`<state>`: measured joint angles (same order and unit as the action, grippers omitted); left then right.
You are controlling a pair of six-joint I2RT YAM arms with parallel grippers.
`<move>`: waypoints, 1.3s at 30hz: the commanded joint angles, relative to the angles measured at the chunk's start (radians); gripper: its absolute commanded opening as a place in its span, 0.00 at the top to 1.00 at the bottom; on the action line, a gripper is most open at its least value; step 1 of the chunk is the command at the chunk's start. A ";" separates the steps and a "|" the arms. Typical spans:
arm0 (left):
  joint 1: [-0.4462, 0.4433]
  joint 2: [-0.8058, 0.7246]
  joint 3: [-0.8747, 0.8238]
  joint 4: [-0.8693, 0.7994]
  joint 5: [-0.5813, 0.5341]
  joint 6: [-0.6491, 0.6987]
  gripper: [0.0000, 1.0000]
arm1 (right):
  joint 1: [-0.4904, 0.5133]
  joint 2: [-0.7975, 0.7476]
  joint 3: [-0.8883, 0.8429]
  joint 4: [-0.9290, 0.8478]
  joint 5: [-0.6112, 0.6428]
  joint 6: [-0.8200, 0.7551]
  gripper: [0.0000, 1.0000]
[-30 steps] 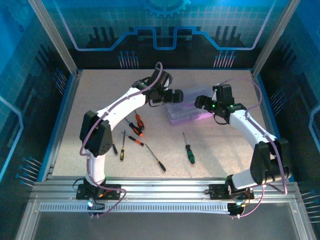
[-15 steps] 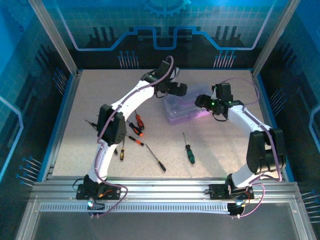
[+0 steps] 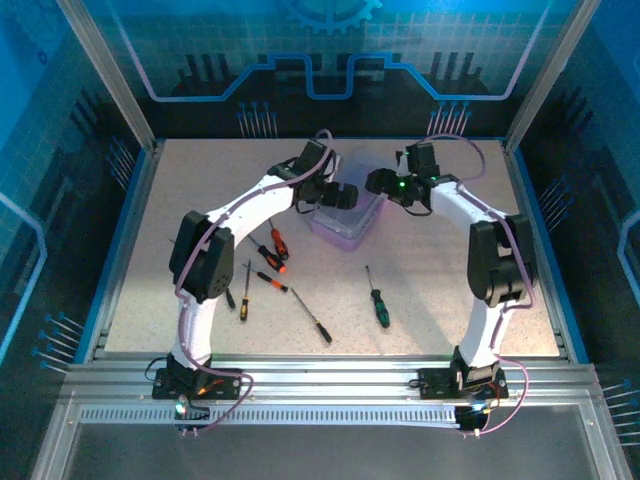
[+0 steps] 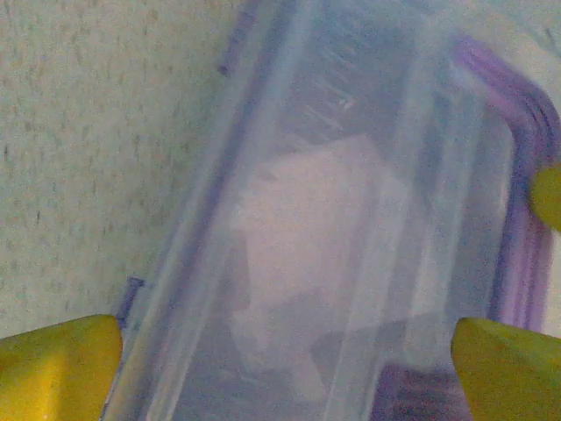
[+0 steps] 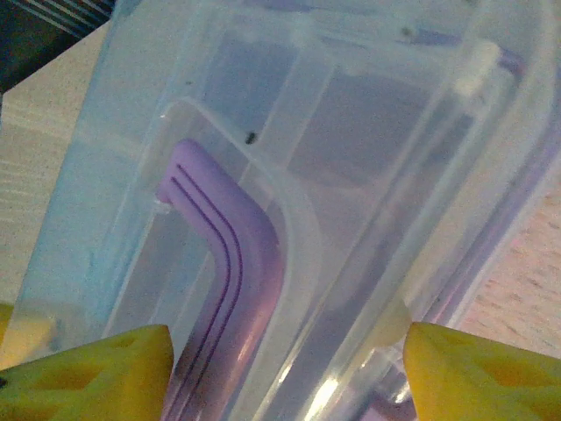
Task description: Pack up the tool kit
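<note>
At the far middle of the table (image 3: 450, 290), the case (image 3: 345, 230) is flanked on both sides, its long axis slanting between them: the left gripper (image 3: 343, 196) is spread wide over it, while the right gripper (image 3: 378, 185) is set astride it, grip or gap not to be told.

Both arms look alike from where I stand. The left arm (image 3: 245, 205) and the right arm (image 3: 455, 203) are built of glossy white links joined by chunky black joint housings (image 3: 198, 262). A lilac cable (image 3: 322, 134) trails loosely along each. Their black bases (image 3: 195, 380) are bolted by the worktop's (image 3: 440, 290) near edge. A small green light (image 3: 401, 184) glows on the right wrist. The left end effector (image 4: 287, 323) and the right end effector (image 5: 289, 331) have bright yellow fingers (image 4: 57, 364).
</note>
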<state>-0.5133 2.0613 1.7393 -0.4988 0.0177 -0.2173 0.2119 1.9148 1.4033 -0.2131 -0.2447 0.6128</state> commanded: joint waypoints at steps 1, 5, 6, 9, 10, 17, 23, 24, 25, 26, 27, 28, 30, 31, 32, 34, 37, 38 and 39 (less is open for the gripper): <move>-0.019 -0.071 -0.060 -0.032 0.021 -0.052 0.04 | 0.044 0.068 0.082 0.014 -0.093 0.050 0.30; -0.019 -0.103 -0.069 -0.082 0.014 -0.072 0.04 | 0.057 0.075 0.109 -0.004 -0.110 0.058 0.32; -0.018 -0.107 -0.062 -0.097 0.031 -0.082 0.05 | 0.056 0.063 0.100 0.002 -0.114 0.059 0.32; -0.019 -0.115 -0.046 -0.136 0.118 -0.103 0.06 | 0.058 0.032 0.068 0.019 -0.135 0.071 0.32; -0.019 -0.118 -0.044 -0.143 0.139 -0.121 0.06 | 0.059 0.024 0.060 0.017 -0.143 0.073 0.32; -0.039 -0.142 -0.103 -0.155 0.185 -0.245 0.09 | 0.090 -0.028 -0.055 0.027 -0.128 0.088 0.29; -0.055 -0.237 -0.139 -0.207 0.025 -0.264 0.08 | 0.099 -0.124 -0.121 0.022 -0.103 0.079 0.29; -0.055 -0.251 -0.144 -0.212 -0.010 -0.263 0.06 | 0.099 -0.129 -0.115 0.012 -0.107 0.073 0.29; -0.054 -0.262 -0.143 -0.221 -0.044 -0.259 0.04 | 0.101 -0.131 -0.107 -0.005 -0.109 0.064 0.29; -0.052 -0.265 -0.135 -0.232 -0.079 -0.247 0.02 | 0.101 -0.136 -0.094 -0.031 -0.102 0.051 0.29; -0.047 -0.263 -0.121 -0.248 -0.114 -0.237 0.01 | 0.102 -0.142 -0.082 -0.058 -0.087 0.038 0.29; -0.044 -0.258 -0.109 -0.260 -0.129 -0.232 0.01 | 0.103 -0.148 -0.075 -0.076 -0.079 0.026 0.29; -0.035 -0.250 -0.090 -0.265 -0.138 -0.210 0.01 | 0.101 -0.165 -0.070 -0.097 -0.068 0.013 0.29; -0.031 -0.248 -0.085 -0.265 -0.151 -0.204 0.01 | 0.100 -0.170 -0.067 -0.111 -0.069 0.010 0.29; -0.028 -0.245 -0.080 -0.266 -0.161 -0.199 0.01 | 0.099 -0.181 -0.064 -0.123 -0.072 0.002 0.29; -0.027 -0.239 -0.075 -0.264 -0.159 -0.195 0.01 | 0.100 -0.209 -0.067 -0.144 -0.062 -0.013 0.28; -0.027 -0.216 -0.063 -0.272 -0.147 -0.205 0.01 | 0.092 -0.262 -0.085 -0.177 -0.011 -0.043 0.26; -0.027 -0.207 -0.058 -0.280 -0.142 -0.207 0.02 | 0.087 -0.279 -0.092 -0.194 0.008 -0.059 0.23; -0.028 -0.201 -0.054 -0.290 -0.141 -0.215 0.02 | 0.080 -0.300 -0.105 -0.205 0.034 -0.070 0.20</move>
<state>-0.5423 1.8320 1.6485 -0.7410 -0.1093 -0.4389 0.3008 1.6886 1.3041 -0.3500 -0.2760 0.5961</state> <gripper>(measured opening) 0.984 0.775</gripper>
